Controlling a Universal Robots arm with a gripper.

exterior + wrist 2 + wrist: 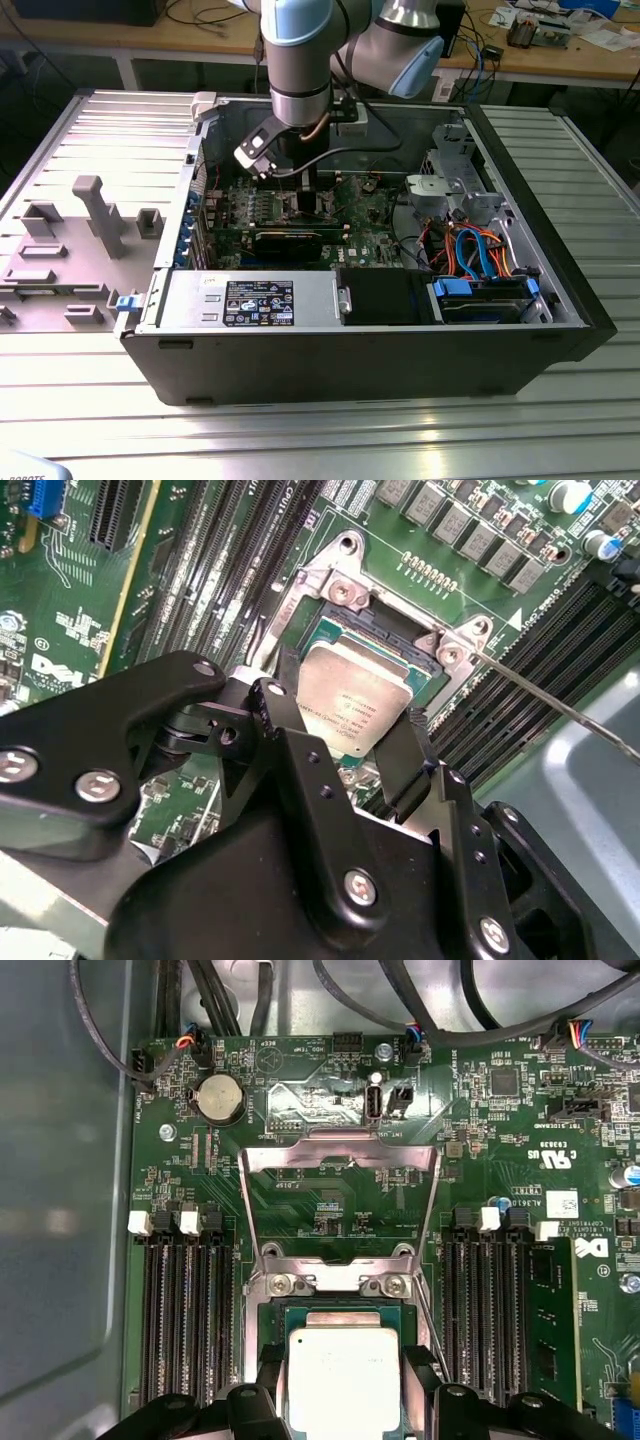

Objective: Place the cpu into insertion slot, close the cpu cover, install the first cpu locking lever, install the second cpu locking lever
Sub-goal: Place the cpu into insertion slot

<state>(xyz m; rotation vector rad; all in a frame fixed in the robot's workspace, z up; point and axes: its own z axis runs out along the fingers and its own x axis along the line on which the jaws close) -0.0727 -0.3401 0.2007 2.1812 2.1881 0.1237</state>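
The cpu (pixel 355 705) (pixel 343 1380), a small square chip with a silver-grey top, lies in the insertion slot (pixel 400 610) (pixel 330 1309) on the green board. My gripper (pixel 345 720) (pixel 343 1370) is shut on the cpu, its black fingers (pixel 285 695) against two opposite edges. The cpu cover (pixel 340 1156), a silvery frame with a window, stands flipped open behind the slot. A thin metal locking lever (pixel 560 705) sticks out from the slot's corner, raised. In the exterior view my gripper (pixel 300 190) reaches down into the open computer case.
Black memory slots (pixel 190 1310) (pixel 485 1310) run along both sides of the socket. A black expansion card (pixel 285 243), a power supply (pixel 250 300), a drive cage (pixel 455 185) with orange and blue cables, and the case walls (pixel 350 360) surround the board. Grey fixtures (pixel 100 215) stand outside the case.
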